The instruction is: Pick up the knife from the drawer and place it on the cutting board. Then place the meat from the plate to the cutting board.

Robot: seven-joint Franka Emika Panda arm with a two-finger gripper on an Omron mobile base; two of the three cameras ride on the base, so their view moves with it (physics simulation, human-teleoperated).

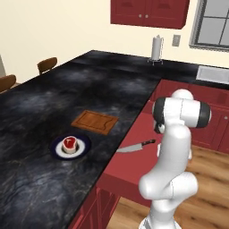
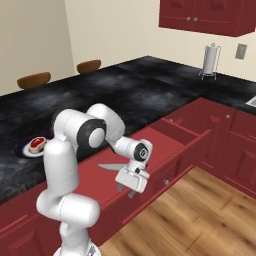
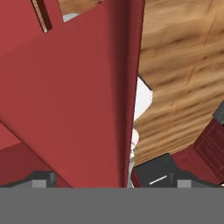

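The knife (image 1: 136, 146) lies in the open drawer (image 1: 129, 176), silver blade toward the counter, black handle toward the arm. In the right base view its blade (image 2: 112, 166) shows just left of my gripper (image 2: 126, 190), which hangs open, fingers down, over the drawer (image 2: 167, 145) near its front wall and holds nothing. In the hand view the drawer's red bottom (image 3: 65, 96) and front edge run between my fingertips (image 3: 153, 175). The cutting board (image 1: 95, 121) lies bare on the black counter. In front of it the plate (image 1: 80, 150) carries the meat (image 1: 69, 143), also seen on the plate (image 2: 22, 149) as meat (image 2: 36, 144).
A paper towel holder (image 1: 156, 48) stands at the back of the counter. Chair backs (image 1: 47, 64) rise beyond the counter's far side. Red cabinets (image 2: 235, 145) line the right, with wooden floor (image 2: 200, 215) in front of the drawer.
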